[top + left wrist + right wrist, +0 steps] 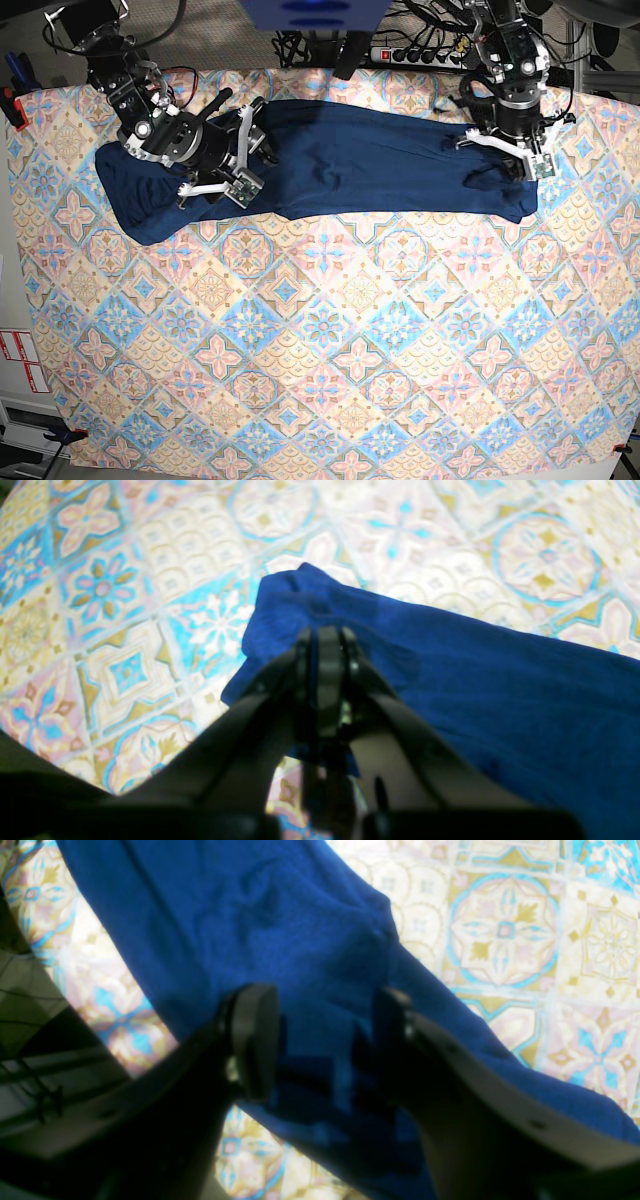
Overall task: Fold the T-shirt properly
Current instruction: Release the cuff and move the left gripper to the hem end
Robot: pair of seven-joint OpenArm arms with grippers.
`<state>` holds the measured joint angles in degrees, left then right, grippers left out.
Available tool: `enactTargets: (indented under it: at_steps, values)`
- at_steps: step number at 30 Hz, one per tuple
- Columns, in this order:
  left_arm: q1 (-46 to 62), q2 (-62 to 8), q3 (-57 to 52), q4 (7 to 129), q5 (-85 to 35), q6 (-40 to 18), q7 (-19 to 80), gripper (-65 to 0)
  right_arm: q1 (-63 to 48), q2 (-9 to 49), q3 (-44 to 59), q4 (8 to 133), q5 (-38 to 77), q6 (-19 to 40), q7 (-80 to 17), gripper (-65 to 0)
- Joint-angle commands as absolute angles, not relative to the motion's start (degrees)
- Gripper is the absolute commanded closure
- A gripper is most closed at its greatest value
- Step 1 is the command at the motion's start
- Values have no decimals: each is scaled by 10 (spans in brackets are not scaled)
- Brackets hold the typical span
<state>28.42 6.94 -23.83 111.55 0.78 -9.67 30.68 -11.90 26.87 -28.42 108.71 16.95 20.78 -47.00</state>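
Navy knit fabric, the shirt (350, 165) lies stretched in a long band across the far part of the tablecloth (320, 340), which covers the whole table in pastel tile patterns. Seen from the base camera, one end of the shirt reaches the cloth's left side and spreads into a rounded lobe; the other end tapers near the cloth's right edge.

The left gripper (512, 158) hangs over that right end of the shirt. In its wrist view the left gripper (327, 645) has its jaws pressed together, holding nothing, with the shirt's end lying on the cloth below and beyond the tips.

The right gripper (238, 150) hangs over the shirt's left part, near the far edge of the band. In its wrist view the right gripper (320, 1040) has its jaws spread wide, released, with the shirt (250, 915) lying between and below the two fingers (252, 1040); whether the pads touch the fabric cannot be told.
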Motion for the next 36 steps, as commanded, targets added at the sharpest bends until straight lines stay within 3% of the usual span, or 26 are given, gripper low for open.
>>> enactTargets:
  at_steps: [1, 24, 26, 31, 36]
  values:
    - [283, 69, -239, 1123, 0, -97, 296, 0, -114, 272, -280, 1095, 175, 208, -459, -288]
    - [244, 74, -289, 1091, -3, -97, 298, 0, -115, 271, -282, 1095, 175, 208, -459, -288]
    - [242, 74, -288, 1084, -3, -97, 298, -60, -115, 271, -284, 1095, 175, 208, -459, -288]
    - [234, 74, -288, 1080, -4, -97, 298, -301, -114, 270, -284, 1095, 175, 208, -459, -288]
    - [237, 69, -304, 1080, -48, -97, 298, -332, -114, 270, -282, 1095, 175, 208, -459, -288]
